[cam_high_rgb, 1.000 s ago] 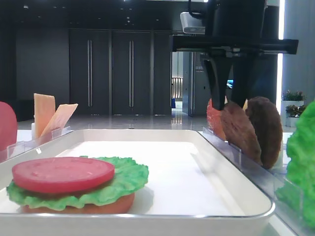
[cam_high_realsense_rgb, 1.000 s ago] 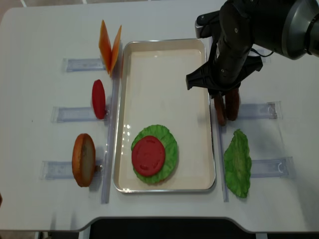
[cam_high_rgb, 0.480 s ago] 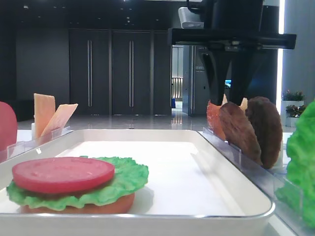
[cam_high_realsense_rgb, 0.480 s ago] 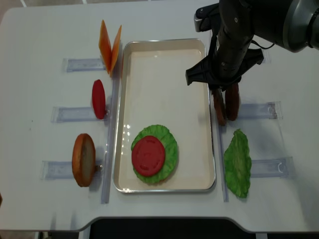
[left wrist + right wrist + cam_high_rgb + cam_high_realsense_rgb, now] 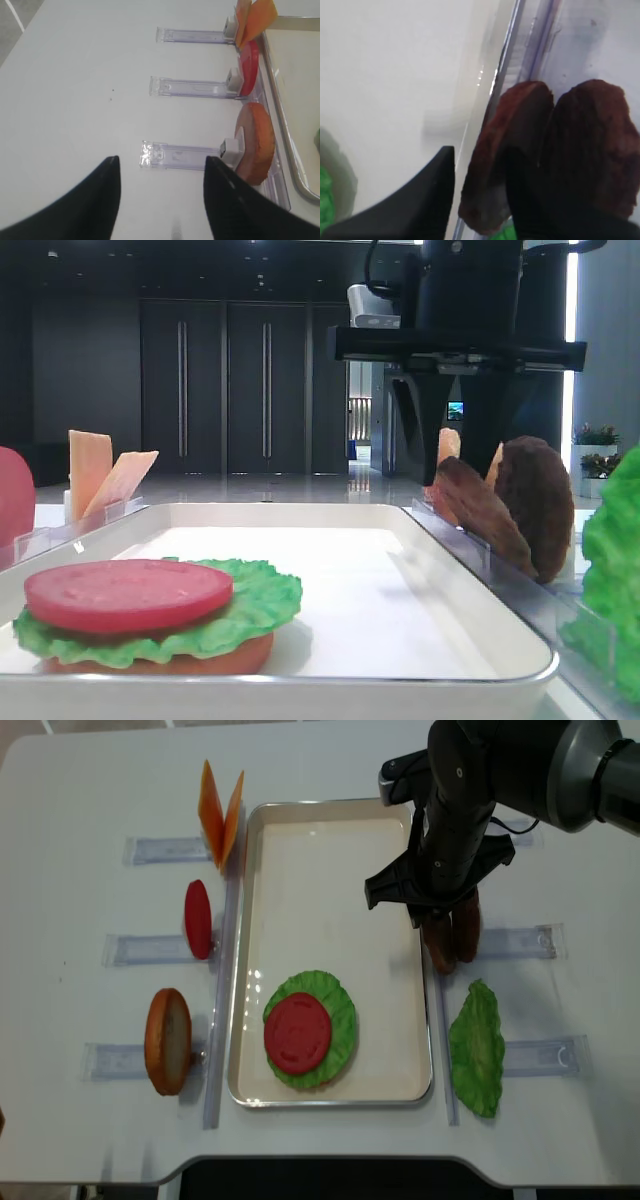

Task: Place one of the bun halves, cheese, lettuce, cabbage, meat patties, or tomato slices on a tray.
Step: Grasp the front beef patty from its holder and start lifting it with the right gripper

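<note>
Straddling the nearer of two meat patties (image 5: pixel 507 165), right gripper (image 5: pixel 480 200), jaws parted.

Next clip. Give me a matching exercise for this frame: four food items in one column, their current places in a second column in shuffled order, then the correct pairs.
Items
1. tomato slice lying flat
2. meat patties
3. cheese
4. bun half standing on edge

Places
A. in a rack off the tray's far left corner
B. on the lettuce inside the tray
C. in the nearest rack left of the tray
D. in a rack right of the tray, with the right gripper straddling the nearer patty

Pairs: 1-B, 2-D, 3-A, 4-C
</note>
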Available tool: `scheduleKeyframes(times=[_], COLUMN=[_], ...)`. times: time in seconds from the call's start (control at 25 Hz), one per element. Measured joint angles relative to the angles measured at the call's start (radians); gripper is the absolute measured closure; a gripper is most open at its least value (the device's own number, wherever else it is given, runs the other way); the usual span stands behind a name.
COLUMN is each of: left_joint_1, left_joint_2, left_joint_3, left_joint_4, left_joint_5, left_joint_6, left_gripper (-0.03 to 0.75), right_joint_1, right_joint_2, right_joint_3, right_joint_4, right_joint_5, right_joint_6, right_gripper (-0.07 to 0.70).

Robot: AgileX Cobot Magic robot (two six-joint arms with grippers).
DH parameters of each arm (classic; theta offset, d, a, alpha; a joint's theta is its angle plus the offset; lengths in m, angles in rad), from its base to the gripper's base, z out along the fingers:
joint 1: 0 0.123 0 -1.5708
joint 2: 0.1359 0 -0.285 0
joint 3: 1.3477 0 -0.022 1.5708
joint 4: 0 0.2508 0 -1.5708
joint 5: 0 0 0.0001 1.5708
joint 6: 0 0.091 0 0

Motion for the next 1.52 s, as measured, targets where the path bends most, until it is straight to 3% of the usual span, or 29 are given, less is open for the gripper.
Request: scheduleKeyframes(times=[0.4, 1.12, 1.28, 1.52], left_joint_1=[0.0, 0.0, 0.0, 0.0], left_joint_2=[0.0, 0.0, 0.0, 0.0], left_joint_3=[0.0, 0.0, 0.0, 0.0], left_joint_4=[0.0, 0.0, 0.0, 0.0], left_joint_5=[0.0, 0.0, 0.0, 0.0], left_joint_6=[0.0, 0.0, 0.0, 0.0], left_gripper=[0.307, 0.307, 0.307, 0.307], right_joint_1=[0.001, 0.002, 0.004, 0.005], right_joint_2=[0.004, 0.011, 0.021, 0.021], right_joint_3=[0.0, 0.0, 0.0, 0.0], right_joint_4=[-0.031, -0.069, -0.068, -0.067], right_joint_5=[-0.012, 0.0, 0.01, 0.011], right_joint_6=[-0.004, 0.008, 0.008, 0.009], right_gripper=[0.207, 0.199, 0.233, 0.38])
